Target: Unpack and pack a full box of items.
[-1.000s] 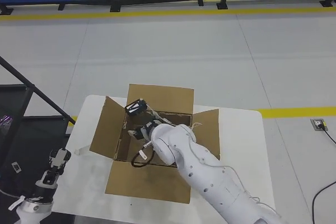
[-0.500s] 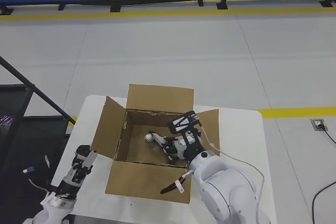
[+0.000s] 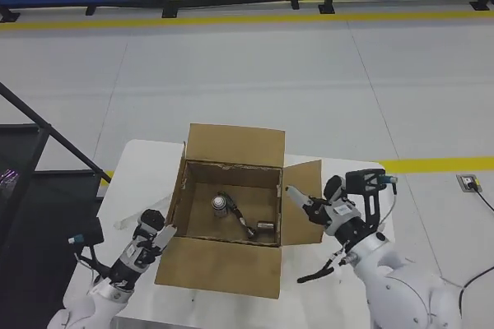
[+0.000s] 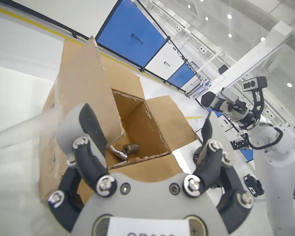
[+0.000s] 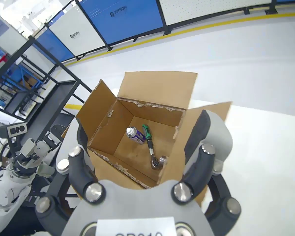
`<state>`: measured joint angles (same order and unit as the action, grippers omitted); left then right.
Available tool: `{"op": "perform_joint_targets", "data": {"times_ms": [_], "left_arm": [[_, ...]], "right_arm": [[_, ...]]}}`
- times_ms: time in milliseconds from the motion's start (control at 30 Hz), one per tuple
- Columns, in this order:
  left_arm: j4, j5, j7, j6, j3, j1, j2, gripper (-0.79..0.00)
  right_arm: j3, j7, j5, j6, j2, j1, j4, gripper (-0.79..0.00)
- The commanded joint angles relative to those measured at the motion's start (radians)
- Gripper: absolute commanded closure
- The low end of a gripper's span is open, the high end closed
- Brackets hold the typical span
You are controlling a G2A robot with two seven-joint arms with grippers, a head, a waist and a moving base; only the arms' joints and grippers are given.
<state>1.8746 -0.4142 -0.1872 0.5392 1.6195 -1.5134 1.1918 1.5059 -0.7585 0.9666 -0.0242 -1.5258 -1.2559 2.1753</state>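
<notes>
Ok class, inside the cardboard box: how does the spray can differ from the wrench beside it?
The spray can is short and stout; the wrench is long and thin. The can has a white cap and purplish label; the wrench has a green-and-black handle and bare metal head. Both sit on the floor of the box, side by side.

The white counter point(image 3: 140, 174) carried one open cardboard box point(image 3: 218, 267), standing near its middle with flaps raised or spread.
</notes>
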Motion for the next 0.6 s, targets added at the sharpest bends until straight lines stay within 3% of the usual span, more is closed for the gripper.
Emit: {"op": "perform_joint_targets", "data": {"times_ms": [0, 133, 267, 567], "left_arm": [[-0.016, -0.008, -0.008, -0.013, -0.023, 0.020, 0.001, -0.785], [-0.054, -0.041, -0.009, -0.037, -0.070, 0.060, 0.005, -0.785], [-0.088, -0.070, -0.004, -0.051, -0.103, 0.083, 0.007, -0.785], [-0.146, -0.115, 0.025, -0.119, -0.155, 0.131, 0.014, -0.785]], "right_arm": [[0.072, -0.041, -0.090, -0.003, 0.005, 0.002, -0.024, -0.785], [0.174, -0.129, -0.230, 0.024, 0.019, 0.041, -0.145, -0.785], [0.220, -0.218, -0.380, 0.116, 0.034, 0.115, -0.306, -0.785], [0.208, -0.375, -0.562, 0.245, 0.066, 0.301, -0.585, -0.785]]}}
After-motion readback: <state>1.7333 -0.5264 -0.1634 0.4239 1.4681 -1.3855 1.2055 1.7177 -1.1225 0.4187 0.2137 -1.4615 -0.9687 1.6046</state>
